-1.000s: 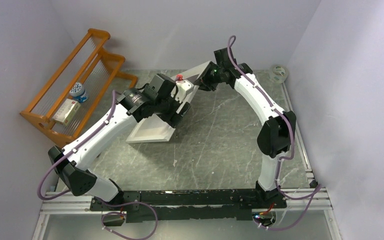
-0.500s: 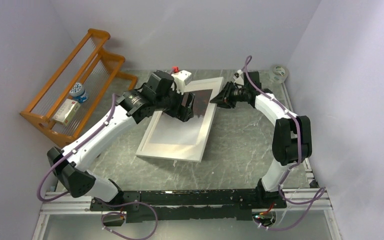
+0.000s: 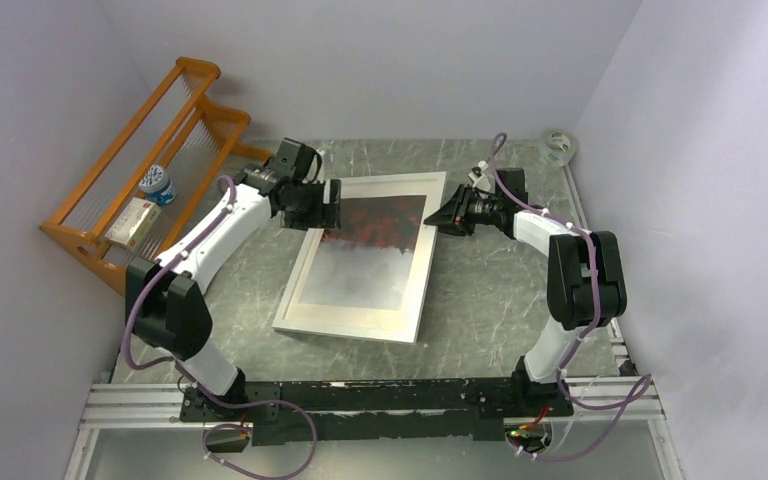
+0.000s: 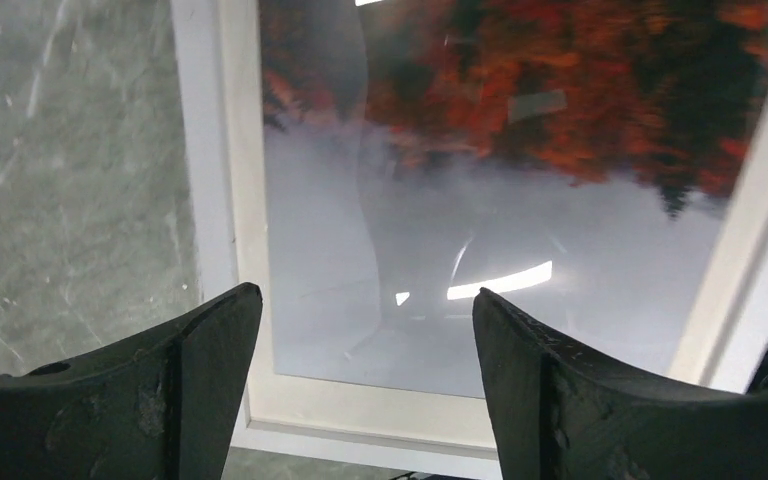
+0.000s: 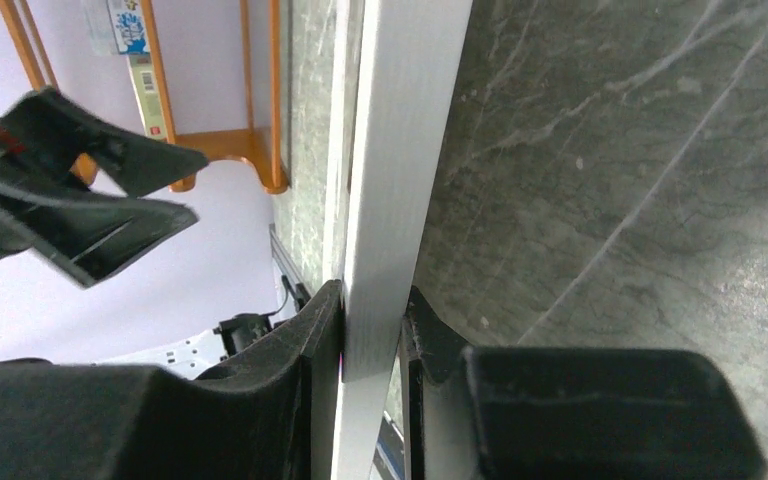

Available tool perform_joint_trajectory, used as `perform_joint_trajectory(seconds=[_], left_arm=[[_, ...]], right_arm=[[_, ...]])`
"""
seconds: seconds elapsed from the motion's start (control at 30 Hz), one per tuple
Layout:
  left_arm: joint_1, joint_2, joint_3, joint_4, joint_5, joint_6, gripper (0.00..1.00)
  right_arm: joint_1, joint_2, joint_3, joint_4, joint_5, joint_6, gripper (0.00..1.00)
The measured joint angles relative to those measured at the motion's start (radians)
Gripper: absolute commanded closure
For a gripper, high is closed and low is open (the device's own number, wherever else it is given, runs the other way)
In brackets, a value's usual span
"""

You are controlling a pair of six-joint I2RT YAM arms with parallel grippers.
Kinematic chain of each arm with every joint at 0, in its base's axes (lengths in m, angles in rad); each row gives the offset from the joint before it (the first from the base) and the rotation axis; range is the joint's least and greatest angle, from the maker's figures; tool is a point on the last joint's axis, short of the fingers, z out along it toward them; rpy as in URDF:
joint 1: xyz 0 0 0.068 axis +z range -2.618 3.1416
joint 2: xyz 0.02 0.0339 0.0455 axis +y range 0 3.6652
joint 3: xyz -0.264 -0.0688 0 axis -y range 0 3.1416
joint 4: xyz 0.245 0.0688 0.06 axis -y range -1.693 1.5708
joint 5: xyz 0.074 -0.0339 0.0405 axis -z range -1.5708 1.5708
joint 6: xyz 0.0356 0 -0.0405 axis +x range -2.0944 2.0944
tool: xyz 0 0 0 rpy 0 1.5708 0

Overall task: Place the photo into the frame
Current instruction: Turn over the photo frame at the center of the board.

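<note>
The white frame (image 3: 360, 322) is tilted, its far end held up off the table, pane up. The photo (image 3: 365, 265) shows inside it, red-orange trees at the far end and grey mist nearer me. My right gripper (image 3: 437, 218) is shut on the frame's right edge near the far corner; the right wrist view shows the white edge (image 5: 400, 150) pinched between the jaws of that gripper (image 5: 372, 300). My left gripper (image 3: 328, 205) is open and empty over the frame's far left part. In the left wrist view the gripper (image 4: 365, 300) hovers above the photo (image 4: 480, 200) and the frame border (image 4: 200, 150).
An orange wooden rack (image 3: 150, 160) stands at the far left with a box (image 3: 132, 222) and a blue-capped jar (image 3: 157, 184) on it. A tape roll (image 3: 558, 147) lies at the far right corner. Walls close in on both sides.
The frame went from tilted up at the back to a lower tilt, face up, its far end still off the table. My left gripper stayed open and came down a little to the left. My right gripper came down with the edge.
</note>
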Motion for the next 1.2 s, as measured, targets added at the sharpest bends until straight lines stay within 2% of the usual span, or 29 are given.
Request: perform_joint_trajectory(seconds=[0.27, 0.47, 0.6, 0.7, 0.77, 0.83, 0.93, 1.2], left_arm=[[0.147, 0.038, -0.146, 0.004, 0.085, -0.09, 0.18], [0.177, 0.035, -0.222, 0.042, 0.125, -0.164, 0.18], [0.182, 0.011, -0.278, 0.071, 0.125, -0.208, 0.18], [0.185, -0.016, -0.314, 0.08, 0.119, -0.236, 0.17], [0.188, -0.033, -0.333, 0.087, 0.117, -0.25, 0.17], [0.192, -0.044, -0.348, 0.096, 0.114, -0.259, 0.17], [0.196, -0.052, -0.365, 0.109, 0.113, -0.269, 0.16], [0.199, -0.053, -0.377, 0.119, 0.103, -0.274, 0.15]], right_arm=[[-0.002, -0.027, -0.089, 0.152, 0.065, 0.106, 0.97], [0.0, -0.109, -0.208, 0.249, 0.207, 0.195, 0.98], [-0.002, -0.177, -0.292, 0.299, 0.307, 0.232, 0.92], [-0.004, -0.175, -0.299, 0.302, 0.326, 0.229, 0.77], [-0.005, -0.171, -0.301, 0.296, 0.327, 0.218, 0.53], [-0.006, -0.172, -0.315, 0.296, 0.34, 0.193, 0.39], [-0.011, -0.172, -0.358, 0.273, 0.382, 0.147, 0.31], [-0.016, -0.172, -0.384, 0.173, 0.449, 0.069, 0.22]])
